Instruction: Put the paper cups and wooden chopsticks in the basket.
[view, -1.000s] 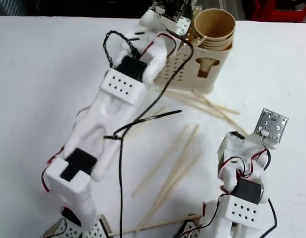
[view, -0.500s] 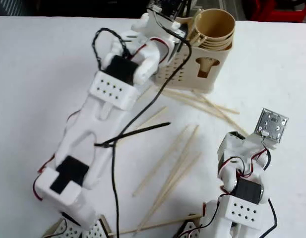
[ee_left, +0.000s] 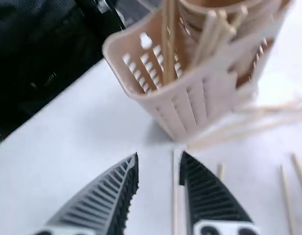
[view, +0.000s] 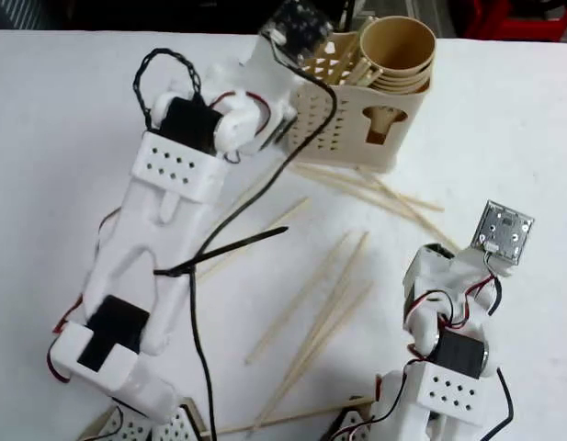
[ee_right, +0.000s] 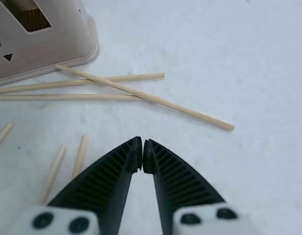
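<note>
Paper cups, tan, nested in a stack: upright in one end of the beige perforated plastic basket, which stands at the far side of the white surface. The basket's side wall has rows of small holes and one bulb-shaped cut-out. Several pale wooden chopsticks lean inside the basket just beside the cups.

Loose chopsticks on the surface:
- A fanned bunch lies at the basket's base, the sticks crossing one another.
- A few more lie roughly parallel mid-surface, between the two arms.
- One lies along the near edge between the arm bases.
- One is partly under the left arm's black cable.

Left arm, white, is stretched toward the basket, wrist just beside the end opposite the cups. Left tool: black ribbed jaws parted by a moderate gap, hovering over the surface short of the basket. One thin stick shows in the gap, close to one jaw. Cannot tell whether it is touched or just lying below.

Right arm is folded near its base, well apart from the basket. Right tool: jaws closed tip to tip, gripping nothing. It points down at bare surface near three crossed sticks by the basket's corner.
</note>
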Available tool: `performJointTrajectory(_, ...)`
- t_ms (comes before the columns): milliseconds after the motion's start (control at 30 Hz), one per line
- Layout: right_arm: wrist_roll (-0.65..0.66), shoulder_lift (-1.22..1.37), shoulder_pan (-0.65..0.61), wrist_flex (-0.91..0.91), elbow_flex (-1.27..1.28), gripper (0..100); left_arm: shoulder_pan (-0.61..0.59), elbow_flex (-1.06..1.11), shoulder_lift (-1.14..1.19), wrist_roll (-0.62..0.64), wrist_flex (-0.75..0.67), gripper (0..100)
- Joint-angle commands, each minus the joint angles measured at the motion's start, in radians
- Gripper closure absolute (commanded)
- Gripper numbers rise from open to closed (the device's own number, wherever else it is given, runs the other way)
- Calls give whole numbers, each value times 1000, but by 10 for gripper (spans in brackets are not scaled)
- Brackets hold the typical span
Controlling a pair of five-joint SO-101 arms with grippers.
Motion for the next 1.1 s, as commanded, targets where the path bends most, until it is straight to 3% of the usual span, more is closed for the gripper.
performJointTrajectory(0, 2, -22, 10, -19, -5, 978, -10, -37, -58, -28, 133, 783)
performJointTrajectory(267, 2, -22, 10, -19, -5, 978, -16, -35, 8, -140, 364, 747)
performJointTrajectory(500, 2, -22, 10, -19, -5, 978, -93, -34, 168, -163, 411, 725)
performJointTrajectory(800, 2, -22, 10, -19, -5, 978, -173, -9, 374, -157, 255, 720)
performJointTrajectory(1067, 2, -22, 10, -19, -5, 978, -170, -17, 562, -157, 109, 809)
